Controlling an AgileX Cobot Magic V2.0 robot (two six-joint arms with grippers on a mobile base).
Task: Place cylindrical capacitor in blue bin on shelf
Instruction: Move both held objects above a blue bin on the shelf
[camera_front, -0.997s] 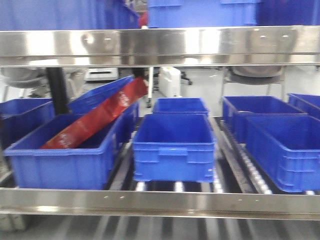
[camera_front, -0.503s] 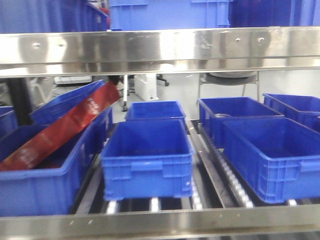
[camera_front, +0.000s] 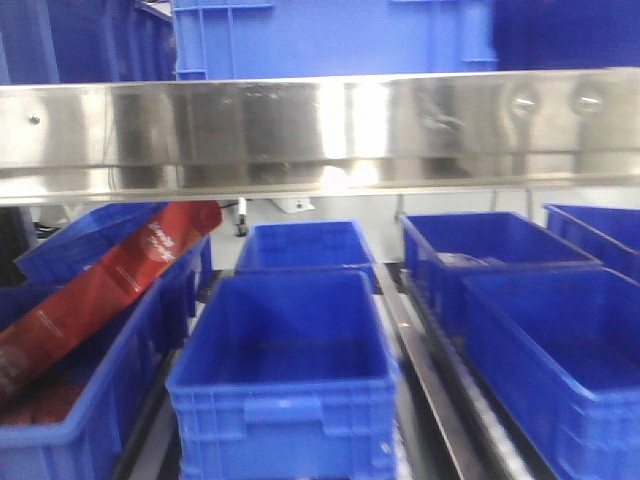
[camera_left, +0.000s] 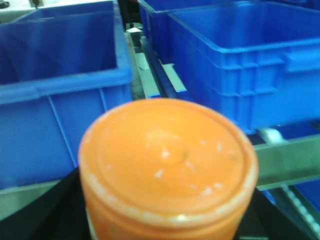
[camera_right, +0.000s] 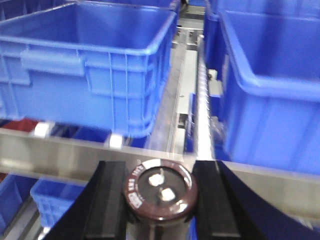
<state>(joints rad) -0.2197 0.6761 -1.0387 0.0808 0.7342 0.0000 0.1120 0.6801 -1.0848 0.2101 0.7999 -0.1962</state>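
Dark-brown cylindrical capacitor (camera_right: 160, 192), terminals toward camera, clamped in right gripper (camera_right: 160, 167), faces stainless-steel shelf rail (camera_right: 60, 150); blue plastic bin (camera_right: 90, 65) lies ahead-left; left gripper (camera_left: 167, 215) holds orange-topped cylinder (camera_left: 167, 160).

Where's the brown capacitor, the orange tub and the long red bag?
Capacitor (camera_right: 160, 191): right wrist view, its top face.
Orange tub (camera_left: 167, 156): left wrist view, middle of its lid.
Red bag (camera_front: 105, 285): front view, its middle part.
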